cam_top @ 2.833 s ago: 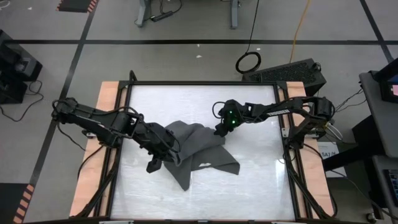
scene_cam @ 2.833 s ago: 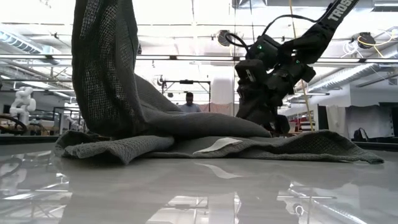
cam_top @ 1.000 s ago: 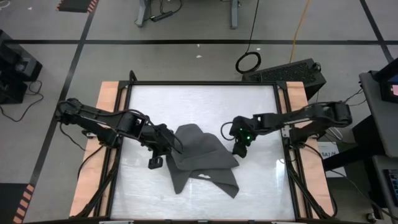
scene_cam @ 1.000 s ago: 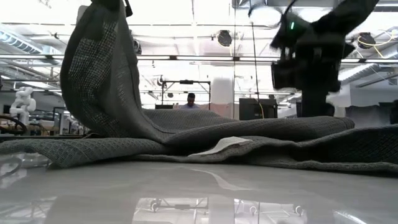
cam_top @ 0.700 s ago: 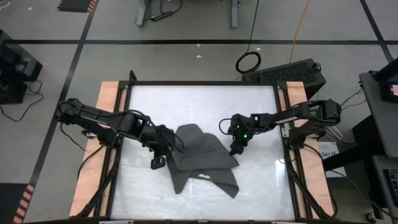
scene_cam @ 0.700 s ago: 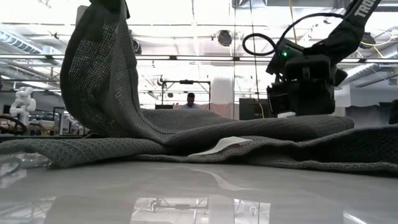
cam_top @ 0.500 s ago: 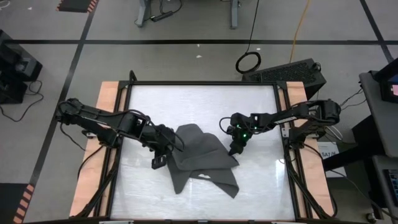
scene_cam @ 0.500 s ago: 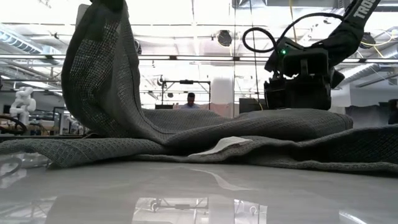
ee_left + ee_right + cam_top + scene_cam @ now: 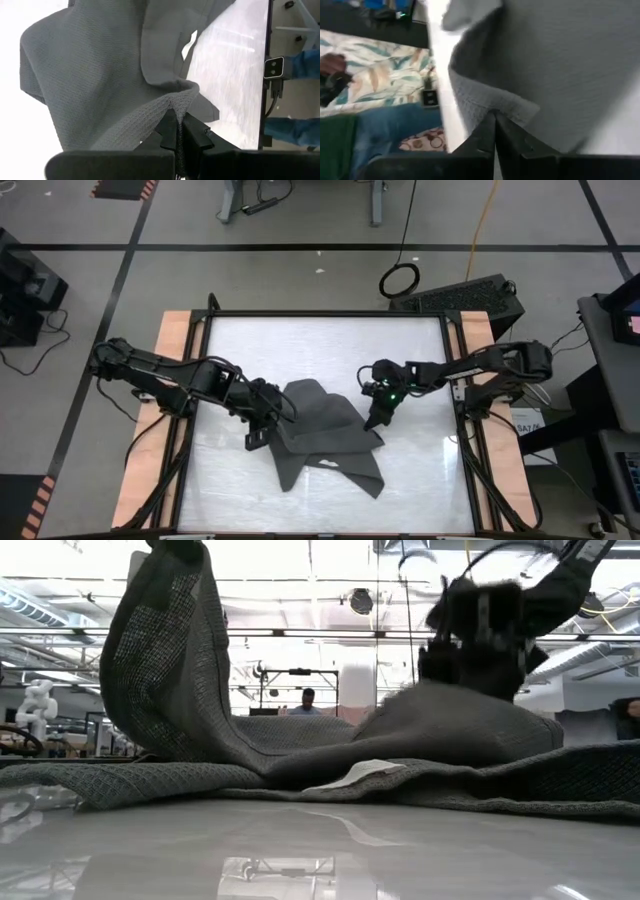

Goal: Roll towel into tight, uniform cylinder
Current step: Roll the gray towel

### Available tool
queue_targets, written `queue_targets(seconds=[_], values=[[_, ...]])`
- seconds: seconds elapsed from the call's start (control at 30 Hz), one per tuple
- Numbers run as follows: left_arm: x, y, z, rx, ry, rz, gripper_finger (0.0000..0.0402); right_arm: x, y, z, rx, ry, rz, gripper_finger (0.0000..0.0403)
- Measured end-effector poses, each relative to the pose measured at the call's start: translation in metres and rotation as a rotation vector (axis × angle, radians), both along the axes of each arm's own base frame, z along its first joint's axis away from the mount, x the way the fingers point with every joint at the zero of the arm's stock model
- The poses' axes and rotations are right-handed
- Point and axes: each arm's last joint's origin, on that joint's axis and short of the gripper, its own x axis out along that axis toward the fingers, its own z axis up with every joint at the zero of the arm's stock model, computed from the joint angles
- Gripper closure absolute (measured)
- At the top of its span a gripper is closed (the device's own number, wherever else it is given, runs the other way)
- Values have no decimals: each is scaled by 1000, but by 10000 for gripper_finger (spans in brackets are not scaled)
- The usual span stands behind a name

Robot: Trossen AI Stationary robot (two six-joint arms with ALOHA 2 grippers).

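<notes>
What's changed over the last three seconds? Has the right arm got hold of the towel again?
The right gripper left the towel's far edge, swung to its right-hand edge and has now pinched it, lifting the cloth there. The towel lies a little flatter and wider. The left gripper stays shut on the left edge, holding it raised; the white tag remains on top.

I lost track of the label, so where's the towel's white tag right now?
The white tag lies flat at the front of the towel in the low view, between the left gripper and right gripper.
</notes>
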Motion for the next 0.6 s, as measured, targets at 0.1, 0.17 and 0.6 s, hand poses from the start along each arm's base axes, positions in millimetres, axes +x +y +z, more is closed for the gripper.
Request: queue_targets(seconds=[0.1, 0.17, 0.6], values=[[0, 0, 0, 6, 4, 3, 396, -3, 12, 15, -5, -29, -11, 400], [-1, 1, 0, 12, 4, 5, 395, -6, 23, 25, -10, -55, -6, 401], [0, 1, 0, 53, -12, -60, 392, -26, 55, 24, -181, 197, -351, 310]])
